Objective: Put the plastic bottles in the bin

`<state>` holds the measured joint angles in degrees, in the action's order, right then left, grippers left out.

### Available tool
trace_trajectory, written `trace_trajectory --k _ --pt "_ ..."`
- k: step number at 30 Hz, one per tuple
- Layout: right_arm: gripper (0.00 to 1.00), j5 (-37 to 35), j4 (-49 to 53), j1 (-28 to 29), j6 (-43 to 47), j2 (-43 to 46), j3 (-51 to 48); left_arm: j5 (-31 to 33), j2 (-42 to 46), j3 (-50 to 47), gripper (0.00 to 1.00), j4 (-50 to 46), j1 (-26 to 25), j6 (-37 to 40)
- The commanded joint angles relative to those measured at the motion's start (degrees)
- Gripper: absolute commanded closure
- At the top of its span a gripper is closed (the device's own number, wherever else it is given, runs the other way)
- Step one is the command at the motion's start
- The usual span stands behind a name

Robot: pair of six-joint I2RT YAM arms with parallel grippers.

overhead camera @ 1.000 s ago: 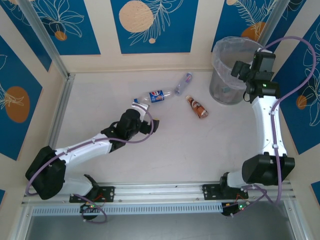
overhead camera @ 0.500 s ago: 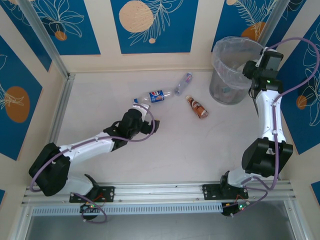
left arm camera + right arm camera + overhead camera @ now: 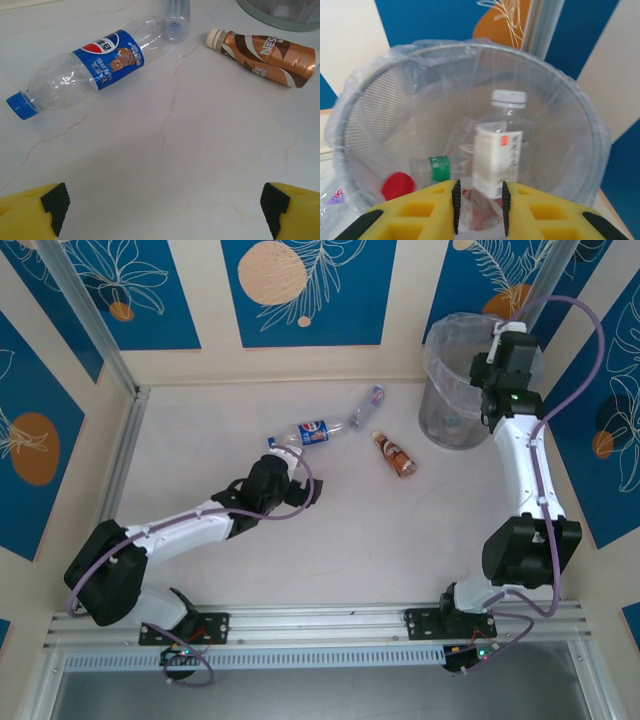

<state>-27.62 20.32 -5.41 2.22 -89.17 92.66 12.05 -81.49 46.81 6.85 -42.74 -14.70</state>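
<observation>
Pepsi bottle (image 3: 100, 65), clear plastic, upper left on the table (image 3: 175, 165) ahead of your wide-apart left claw (image 3: 162, 205): likely light, crushable, rolls, so take its labelled middle; right claw (image 3: 479, 205) narrowly apart, empty, over the bin (image 3: 370, 90).

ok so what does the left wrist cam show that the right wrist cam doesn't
Left wrist: three bottles lying on the table, a blue-label bottle, a brown bottle and a clear bottle, with the left gripper wide open. Right wrist: the bin's inside, with a white-label bottle and a red cap in it, and the right gripper narrowly parted. Shared: the bin, its base at the left wrist view's top edge.
</observation>
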Motion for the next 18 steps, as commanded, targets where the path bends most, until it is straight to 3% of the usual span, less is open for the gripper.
trace_trajectory --k 1,4,8,12,18 --pt "0.7 -9.07 -2.81 1.86 7.74 -2.15 4.67 -0.8 -0.77 1.62 0.01 0.7 0.69 -0.36" --pt "0.64 -8.75 1.63 2.6 7.26 -5.78 9.79 -0.82 -0.95 1.52 0.01 1.04 0.73 -0.39" --pt "0.57 -0.92 7.29 2.68 0.1 -5.94 12.36 -0.63 -0.36 1.11 0.01 1.14 0.79 -0.75" --pt "0.45 12.22 11.38 3.31 -8.39 -2.45 9.94 0.24 0.87 0.03 0.01 1.14 1.29 -1.86" --pt "0.42 21.19 9.75 8.6 -13.54 3.67 0.78 4.15 2.42 -0.49 0.01 -0.5 3.04 -6.42"
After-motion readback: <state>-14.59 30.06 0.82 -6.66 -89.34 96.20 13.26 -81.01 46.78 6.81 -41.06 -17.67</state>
